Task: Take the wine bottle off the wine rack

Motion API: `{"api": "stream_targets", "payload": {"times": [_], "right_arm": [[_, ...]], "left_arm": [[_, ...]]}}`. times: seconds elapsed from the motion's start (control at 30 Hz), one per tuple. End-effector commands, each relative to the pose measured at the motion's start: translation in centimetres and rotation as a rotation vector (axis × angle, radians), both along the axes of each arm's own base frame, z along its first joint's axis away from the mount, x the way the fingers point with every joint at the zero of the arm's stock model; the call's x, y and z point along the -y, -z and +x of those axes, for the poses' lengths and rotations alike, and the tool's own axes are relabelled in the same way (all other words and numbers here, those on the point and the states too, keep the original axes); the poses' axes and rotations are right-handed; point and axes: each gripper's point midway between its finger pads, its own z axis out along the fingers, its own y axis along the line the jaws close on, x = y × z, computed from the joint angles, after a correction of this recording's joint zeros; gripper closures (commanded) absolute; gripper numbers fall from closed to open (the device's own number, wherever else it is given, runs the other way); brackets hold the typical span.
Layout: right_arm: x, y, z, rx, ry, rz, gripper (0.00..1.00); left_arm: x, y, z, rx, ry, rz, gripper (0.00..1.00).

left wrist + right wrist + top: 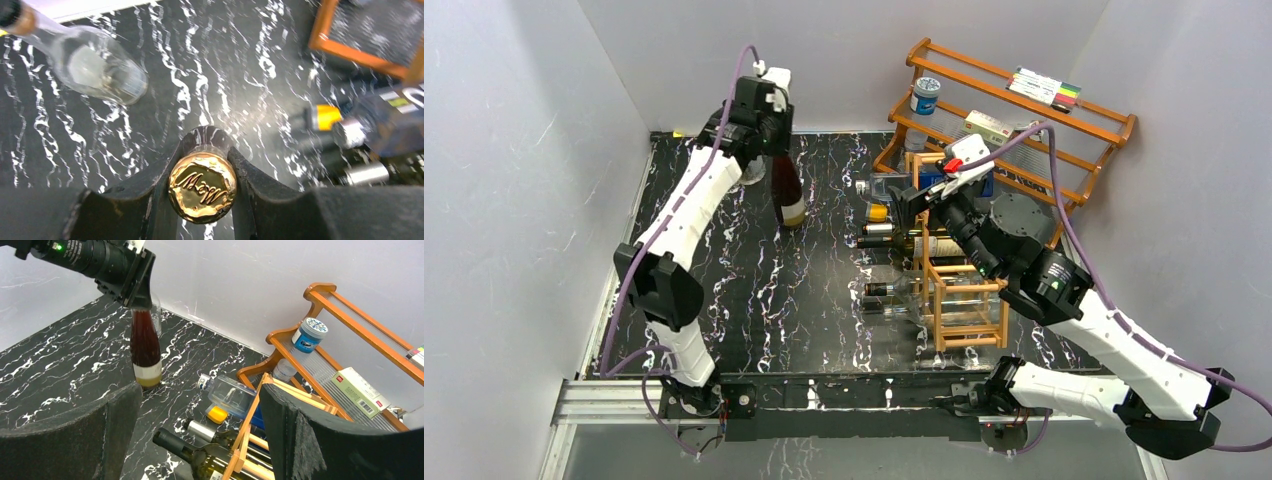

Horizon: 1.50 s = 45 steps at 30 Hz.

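The slim, dark-red glass wine bottle (788, 195) with a pale band near its foot is carried upright above the black, white-veined marble-look desk (724, 300). It is out in the open towards the back, well apart from the wine rack (938, 305), an open lattice of thin orange-brown wooden bars on the right side of the desk. The base seems to be off the desk, though the overhead angle leaves that a little uncertain.

The left pincer (207, 145) hangs directly above the bottle and is clamped on its neck. In the left wrist view a black finger presses on either side, just under the embossed gold cap (202, 187). A clear glass bottle (95, 65) stands upright just beyond it.

The right pincer (200, 400) hovers over the far end of the rack with its two padded fingers (75, 440) spread wide and nothing between them. The wine bottle is well to its left and ahead of it.

Several other bottles lie in the rack with their necks poking out towards the middle of the desk. Among them are a dark green bottle (200, 455), one with an orange cap (217, 414) and a clear square-shouldered one (232, 395). Behind the rack stands a larger two-tier orange wooden shelf (1024, 110) holding small boxes and a blue-lidded jar (924, 96).
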Motion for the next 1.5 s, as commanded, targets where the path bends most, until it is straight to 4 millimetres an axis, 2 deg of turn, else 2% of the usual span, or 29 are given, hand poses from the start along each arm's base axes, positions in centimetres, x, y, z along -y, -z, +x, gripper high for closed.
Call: {"api": "stream_targets", "payload": {"times": [0.0, 0.23, 0.43, 0.63, 0.8, 1.0, 1.2, 1.23, 1.3, 1.4, 1.47], "right_arm": [[1.4, -1.6, -0.4, 0.022, 0.034, 0.076, 0.02], [2.0, -2.1, -0.7, 0.022, 0.042, 0.076, 0.02], [2.2, -2.0, -0.8, 0.014, 0.042, 0.073, 0.02], [1.9, -1.9, -0.8, 0.004, 0.035, 0.068, 0.02], [1.6, -1.5, -0.7, -0.009, 0.030, 0.063, 0.02], [1.1, -0.8, -0.5, -0.024, 0.021, 0.052, 0.02], [0.8, -0.5, -0.3, -0.029, 0.022, 0.052, 0.02], [0.7, -0.5, -0.3, -0.030, 0.019, 0.053, 0.02], [0.5, -0.4, -0.3, -0.035, 0.015, 0.051, 0.02], [0.2, 0.0, -0.2, -0.045, 0.011, 0.038, 0.02], [0.2, 0.2, -0.2, -0.051, 0.012, 0.030, 0.02]], "left_arm": [[-3.1, -11.1, 4.0, 0.359, -0.071, -0.077, 1.00], [-3.7, -10.5, 8.4, 0.403, -0.072, -0.122, 1.00], [-2.9, -10.3, 10.5, 0.415, -0.045, -0.143, 1.00], [-3.5, -11.0, 12.7, 0.457, -0.062, -0.156, 1.00], [-3.6, -12.0, 13.9, 0.501, -0.064, -0.152, 1.00], [-4.1, -10.9, 14.9, 0.509, -0.057, -0.096, 1.00], [-3.7, -9.9, 14.0, 0.490, -0.021, -0.106, 1.00], [-3.7, -9.6, 13.9, 0.484, -0.017, -0.106, 0.92], [-3.7, -9.4, 13.5, 0.476, -0.013, -0.106, 0.70], [-3.6, -9.3, 12.8, 0.463, -0.001, -0.106, 0.33], [-3.8, -10.0, 12.0, 0.473, 0.003, -0.106, 0.19]]}}
